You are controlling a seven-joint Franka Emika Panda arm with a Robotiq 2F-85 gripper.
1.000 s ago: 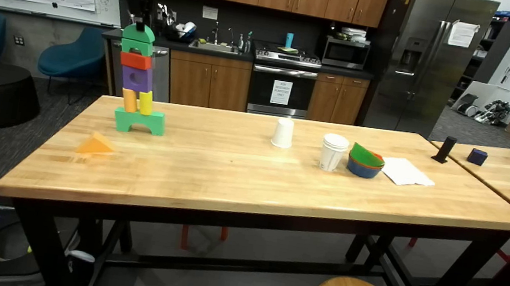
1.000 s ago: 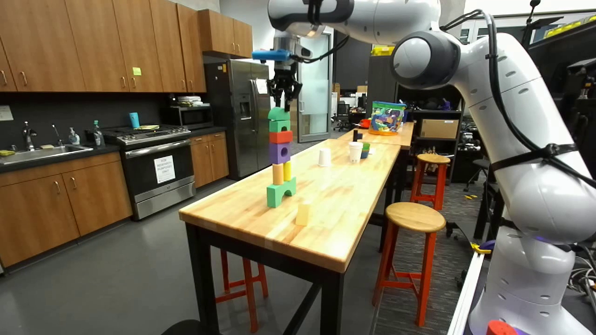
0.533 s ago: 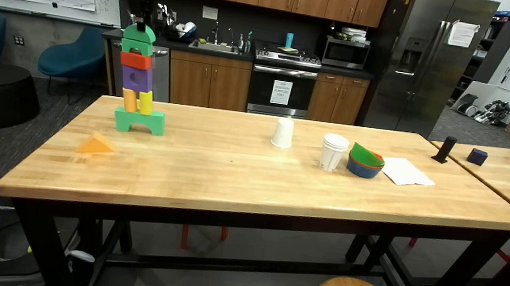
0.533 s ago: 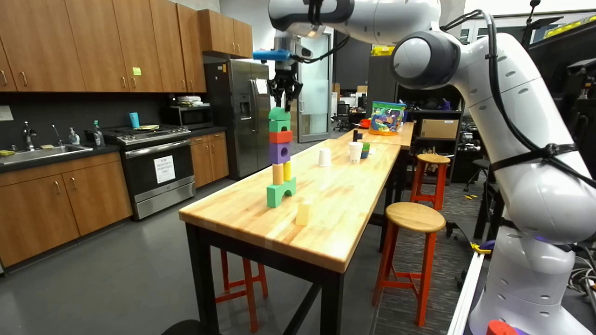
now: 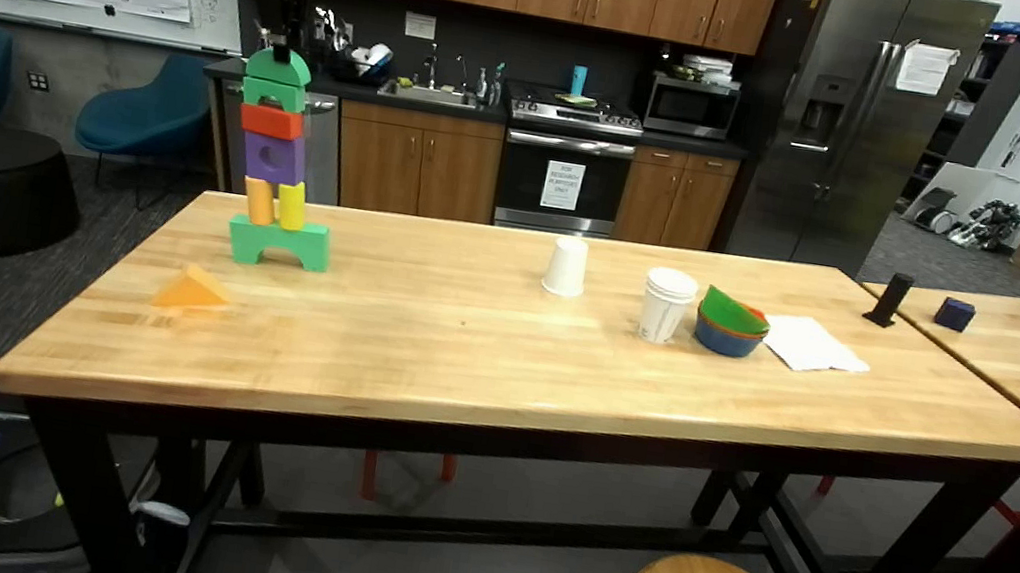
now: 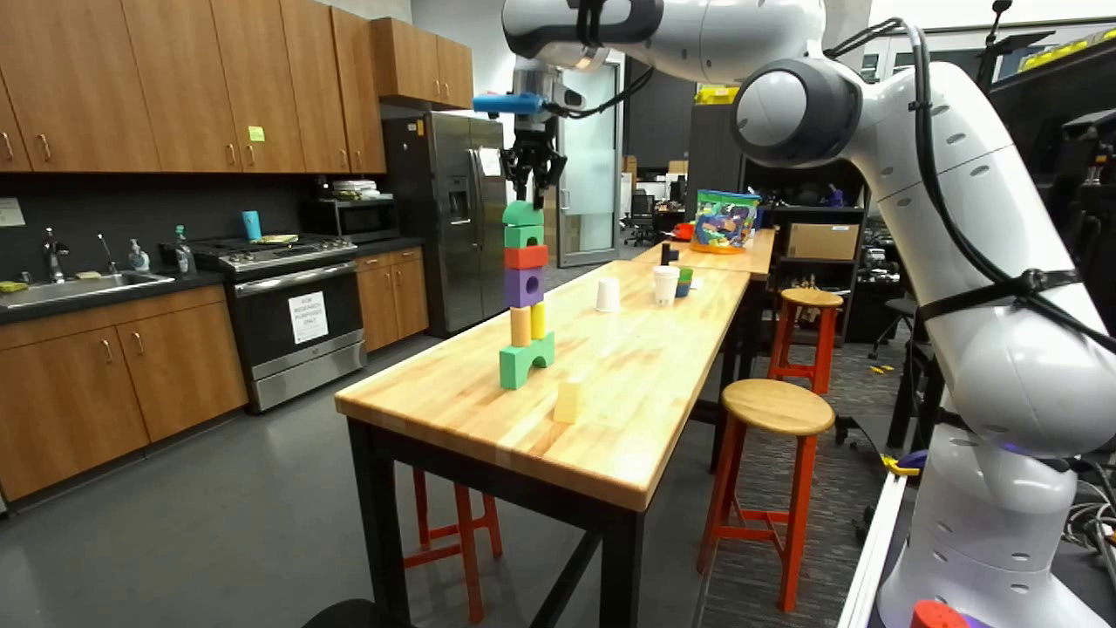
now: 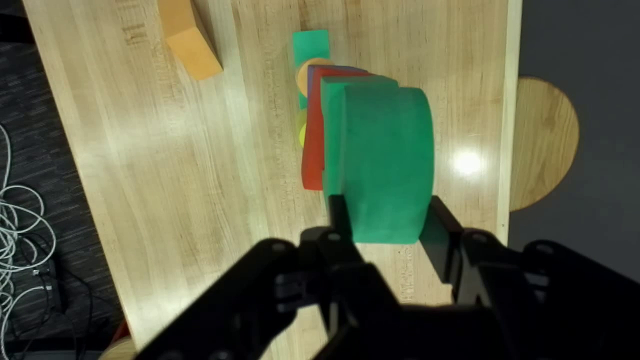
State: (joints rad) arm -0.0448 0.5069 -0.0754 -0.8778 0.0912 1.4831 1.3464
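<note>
My gripper (image 7: 389,201) points down at the top of a block tower, its two fingers closed against both sides of a green half-round block (image 7: 387,150). The half-round block (image 6: 520,212) rests on a small green arch block (image 6: 523,236). Below come a red block (image 5: 272,122), a purple block with a hole (image 5: 290,158), an orange cylinder (image 5: 260,202) beside a yellow cylinder (image 5: 290,206), and a wide green arch (image 5: 279,242) on the table. In the wrist view the upper blocks hide much of the lower ones. An orange triangular block (image 5: 192,289) lies apart near the tower.
On the wooden table (image 5: 419,354) stand an upside-down white cup (image 5: 565,267), stacked white cups (image 5: 665,310), colored bowls (image 5: 730,330) and a white paper sheet (image 5: 813,345). A black upright object (image 5: 890,300) stands farther along. A stool (image 6: 778,406) stands beside the table.
</note>
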